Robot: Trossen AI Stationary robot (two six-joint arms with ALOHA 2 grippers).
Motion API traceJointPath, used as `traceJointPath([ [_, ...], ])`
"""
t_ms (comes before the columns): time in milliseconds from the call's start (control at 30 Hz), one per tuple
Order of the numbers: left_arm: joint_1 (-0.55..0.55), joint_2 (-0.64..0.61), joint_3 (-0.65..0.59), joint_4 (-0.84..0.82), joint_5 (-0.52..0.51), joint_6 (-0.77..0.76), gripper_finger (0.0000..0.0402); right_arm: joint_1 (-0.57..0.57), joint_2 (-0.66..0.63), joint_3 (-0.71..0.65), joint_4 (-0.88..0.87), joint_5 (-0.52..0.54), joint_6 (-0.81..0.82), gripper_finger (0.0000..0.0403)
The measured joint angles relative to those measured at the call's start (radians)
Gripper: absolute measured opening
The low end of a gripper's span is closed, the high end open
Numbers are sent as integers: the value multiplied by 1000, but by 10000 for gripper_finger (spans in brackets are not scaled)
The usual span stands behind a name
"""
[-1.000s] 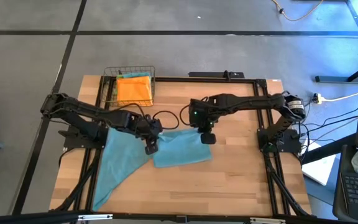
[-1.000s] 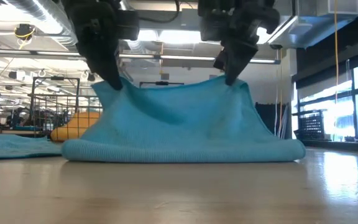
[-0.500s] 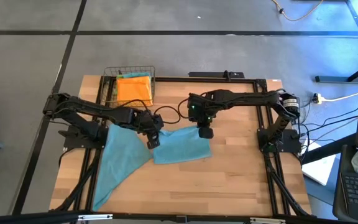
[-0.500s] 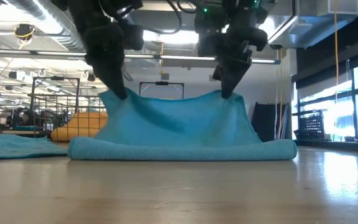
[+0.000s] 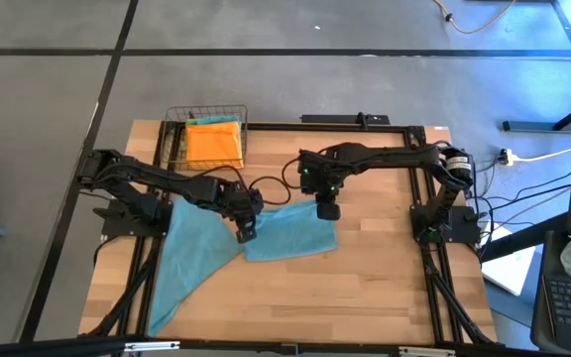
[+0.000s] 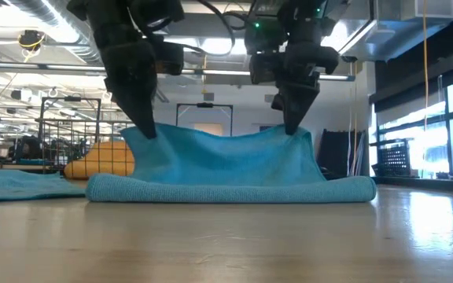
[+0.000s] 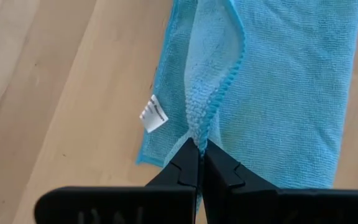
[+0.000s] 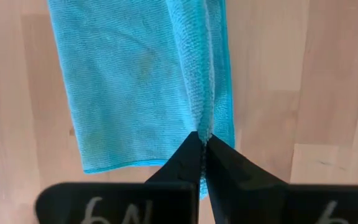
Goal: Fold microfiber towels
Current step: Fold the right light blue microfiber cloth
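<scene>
Both the left gripper (image 5: 245, 232) and right gripper (image 5: 326, 211) hold their jaws clamped on the teal towel (image 5: 290, 238) beside the basket (image 5: 206, 142); uneven lowering would probably skew the fold, though edge alignment is unclear.

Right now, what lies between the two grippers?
In the low view, only the raised edge of the teal towel spans from the left gripper to the right gripper, sagging slightly; both pinch it.

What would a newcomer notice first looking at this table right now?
The teal towel at mid-table, its rear edge pinched and lifted by both arms: the left end effector at one corner, the right end effector at the other. Next, the orange towel in the wire basket at the far left corner.
</scene>
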Motion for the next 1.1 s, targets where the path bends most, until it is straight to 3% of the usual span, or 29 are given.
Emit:
traceJointPath([
  [1100, 89, 0, 0, -5, 2, 56, 0, -86, 0, 0, 7, -2, -2, 19],
])
